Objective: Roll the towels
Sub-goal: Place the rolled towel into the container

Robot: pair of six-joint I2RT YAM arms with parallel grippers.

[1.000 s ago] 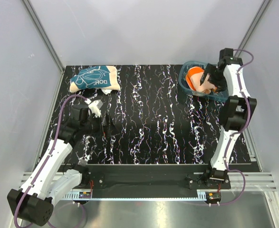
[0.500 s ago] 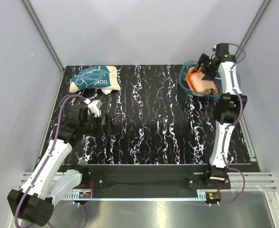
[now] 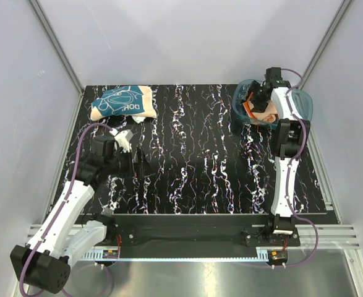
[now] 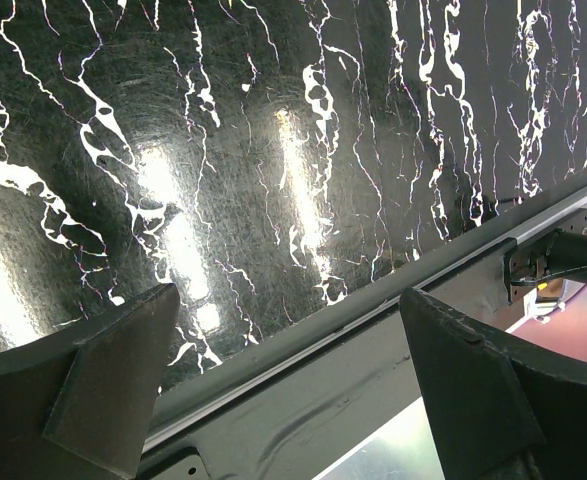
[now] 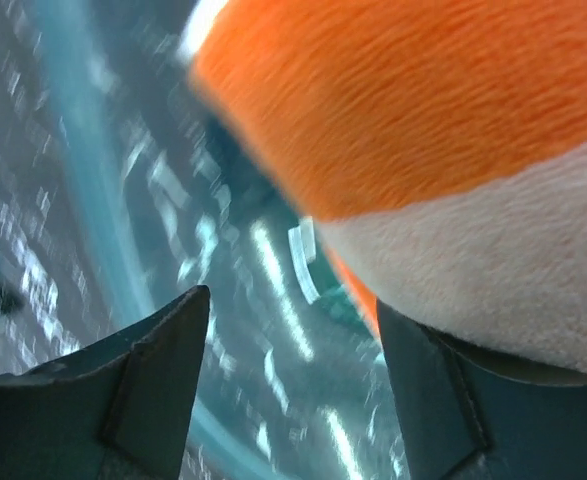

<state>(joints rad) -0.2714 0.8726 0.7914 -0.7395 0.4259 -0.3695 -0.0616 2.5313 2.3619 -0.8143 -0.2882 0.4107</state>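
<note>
The dark teal towel (image 3: 122, 102) lies crumpled at the table's back left, cream back showing at its edges. The orange towel (image 3: 250, 107) sits in the translucent blue tray (image 3: 241, 90) at the back right. My right gripper (image 3: 260, 99) reaches down into the tray, right over that towel. In the right wrist view its jaws stand apart with only the tray floor (image 5: 273, 290) between them. The orange towel (image 5: 413, 100) bulges just above the right finger (image 5: 443, 400). My left gripper (image 3: 138, 164) is open well above bare table, and it (image 4: 288, 390) holds nothing.
The black marbled table (image 3: 200, 154) runs between the two towels. Grey walls close in on the left, back and right. The left wrist view shows the table's near edge rail (image 4: 373, 340). The tray's right rim (image 3: 305, 105) sits close to the right wall.
My right arm has swung left and down into the tray, and its jaws have narrowed somewhat. The tray's right side now shows past the arm. The left arm and teal towel stayed put.
</note>
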